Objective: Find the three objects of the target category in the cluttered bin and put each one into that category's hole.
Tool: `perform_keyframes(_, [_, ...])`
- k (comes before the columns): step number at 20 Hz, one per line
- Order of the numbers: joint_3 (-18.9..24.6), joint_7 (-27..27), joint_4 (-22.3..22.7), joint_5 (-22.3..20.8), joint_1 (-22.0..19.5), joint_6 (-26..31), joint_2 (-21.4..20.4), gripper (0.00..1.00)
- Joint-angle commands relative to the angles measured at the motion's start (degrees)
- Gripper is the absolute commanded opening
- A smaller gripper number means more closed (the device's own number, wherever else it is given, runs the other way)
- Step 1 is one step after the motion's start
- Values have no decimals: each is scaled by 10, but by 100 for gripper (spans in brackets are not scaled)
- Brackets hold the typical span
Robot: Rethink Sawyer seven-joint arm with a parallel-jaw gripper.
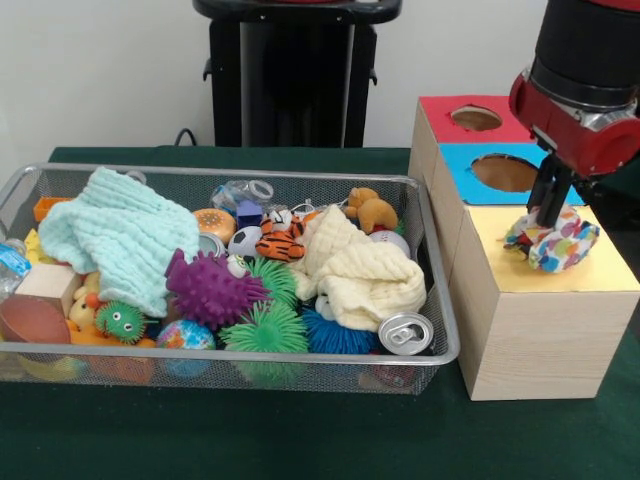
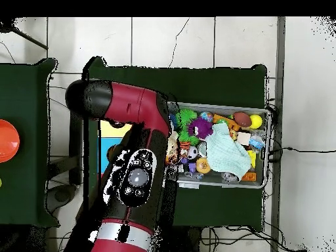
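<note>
My gripper point(image 1: 549, 222) is over the yellow-topped wooden box point(image 1: 530, 330) at the right of the front view. It is shut on a patchwork fabric bundle point(image 1: 556, 243), which rests at the yellow top where the hole lies. The bundle hides the hole. The wire mesh bin point(image 1: 446, 322) stands to the left of the boxes, full of toys. No other patchwork bundle shows among them. In the overhead view my arm point(image 2: 134, 177) covers the gripper and most of the boxes. The bin point(image 2: 223, 186) lies to its right.
In the bin lie a mint cloth point(image 1: 120, 235), a cream cloth point(image 1: 362, 268), a purple spiky ball point(image 1: 210, 288), green spiky balls point(image 1: 266, 327) and a can point(image 1: 405, 333). Behind the yellow box stand the blue-topped box point(image 1: 505, 172) and the red-topped box point(image 1: 476, 118).
</note>
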Motion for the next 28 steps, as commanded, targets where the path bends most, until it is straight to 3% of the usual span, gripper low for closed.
perform_keyframes(1, [58, 28, 21, -18, -6, -48, 35, 0])
perform_keyframes(17, [64, 36, -9, -14, -2, -40, 65, 0])
perform_keyframes(28, [60, 88, -36, 8, 21, -1, 72, 0])
